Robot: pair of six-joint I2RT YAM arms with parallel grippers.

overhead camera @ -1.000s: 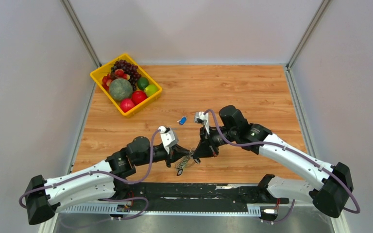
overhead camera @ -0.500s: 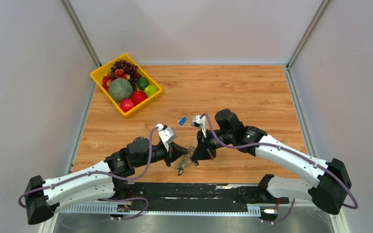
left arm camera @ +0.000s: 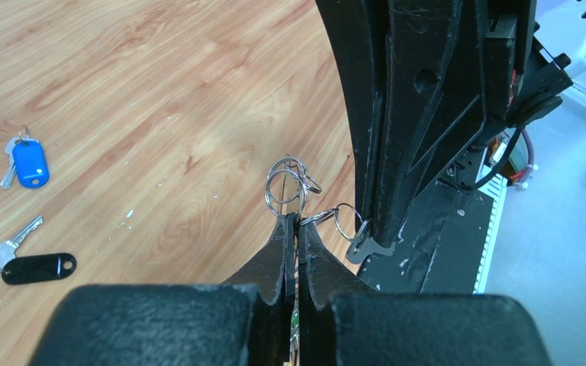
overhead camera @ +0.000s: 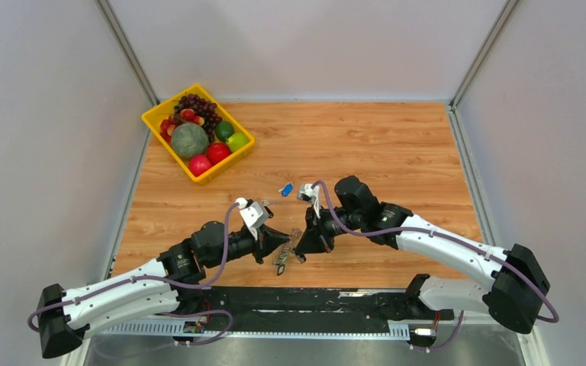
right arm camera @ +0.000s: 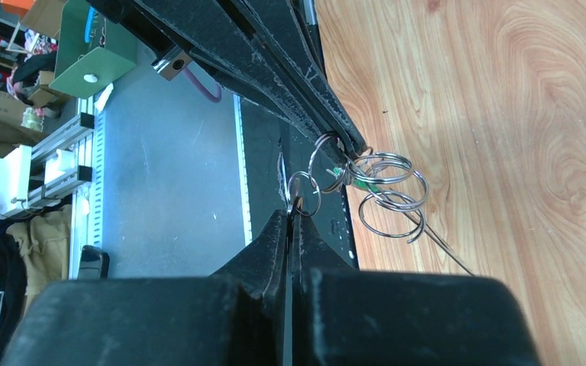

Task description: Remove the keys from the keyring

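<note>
White shells (overhead camera: 122,293), black joints (overhead camera: 198,255), purple cables (overhead camera: 224,236), matte-black tapered left gripper (left arm camera: 294,225) and right gripper (right arm camera: 290,215).

The left arm (overhead camera: 122,288) and right arm (overhead camera: 446,245) are reaching inward at lower centre, left gripper (overhead camera: 284,241) and right gripper (overhead camera: 300,247) clamping shut, nearly touching.

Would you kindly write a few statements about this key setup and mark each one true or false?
1. The left gripper and right gripper are both closed on the keyring. True.
2. The key with the blue tag hangs from the keyring. False: it lies loose on the table, apart from the rings.
3. The yellow basket is empty. False: it holds fruit.
4. A key with a black tag lies on the table. True.
</note>
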